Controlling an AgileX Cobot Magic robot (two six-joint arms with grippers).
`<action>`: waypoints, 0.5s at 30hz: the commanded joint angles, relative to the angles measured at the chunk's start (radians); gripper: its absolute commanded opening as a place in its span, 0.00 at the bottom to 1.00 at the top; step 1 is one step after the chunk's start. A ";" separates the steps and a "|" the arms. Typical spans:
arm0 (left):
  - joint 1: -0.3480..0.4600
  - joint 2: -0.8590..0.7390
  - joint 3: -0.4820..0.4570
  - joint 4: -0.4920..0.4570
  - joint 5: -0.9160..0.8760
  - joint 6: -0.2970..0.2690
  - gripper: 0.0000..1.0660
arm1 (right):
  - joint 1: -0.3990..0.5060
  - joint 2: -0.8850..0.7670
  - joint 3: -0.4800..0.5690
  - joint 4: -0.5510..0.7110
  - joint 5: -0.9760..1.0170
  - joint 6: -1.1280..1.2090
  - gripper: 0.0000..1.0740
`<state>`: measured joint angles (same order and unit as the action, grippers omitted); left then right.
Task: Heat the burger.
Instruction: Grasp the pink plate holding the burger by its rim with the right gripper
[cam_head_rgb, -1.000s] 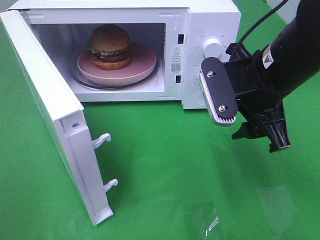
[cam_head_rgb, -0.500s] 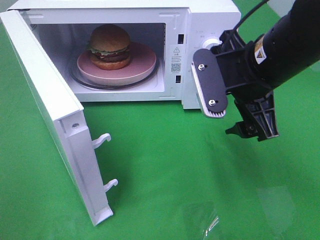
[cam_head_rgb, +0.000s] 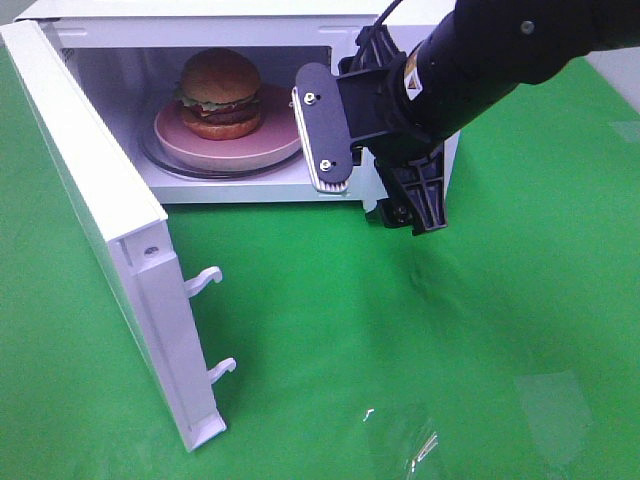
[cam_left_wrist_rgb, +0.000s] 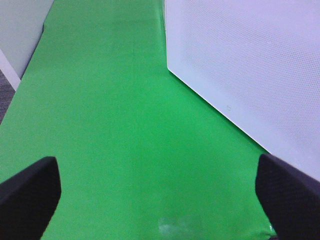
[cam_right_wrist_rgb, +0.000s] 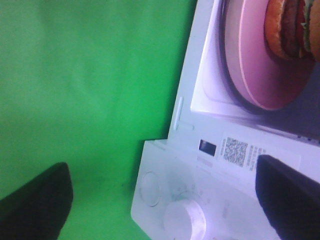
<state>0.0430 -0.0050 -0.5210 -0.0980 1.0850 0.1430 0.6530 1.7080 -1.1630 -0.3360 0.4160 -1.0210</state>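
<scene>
burger (cam_head_rgb: 220, 95) on pink plate (cam_head_rgb: 268, 140) inside open microwave (cam_head_rgb: 100, 190); left tool (cam_left_wrist_rgb: 160, 197) and right tool (cam_head_rgb: 372, 172) both wide apart, empty

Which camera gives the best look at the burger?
The exterior high view: the whole burger sits on the pink plate inside the open microwave. The right wrist view catches only a cropped slice at the frame's corner. The left wrist view shows none of it.

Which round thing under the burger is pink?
The plate the burger sits on is pink; the wider turntable beneath it is clear glass.
</scene>
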 joint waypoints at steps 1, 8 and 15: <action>0.004 -0.006 0.003 -0.003 -0.013 0.000 0.92 | 0.001 0.018 -0.017 -0.004 -0.016 0.010 0.88; 0.004 -0.006 0.003 -0.003 -0.013 0.000 0.92 | 0.036 0.097 -0.081 -0.046 -0.075 0.041 0.87; 0.004 -0.006 0.003 -0.003 -0.013 0.000 0.92 | 0.036 0.183 -0.162 -0.043 -0.092 0.069 0.86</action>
<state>0.0430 -0.0050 -0.5210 -0.0980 1.0850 0.1430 0.6890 1.8660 -1.2950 -0.3730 0.3370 -0.9730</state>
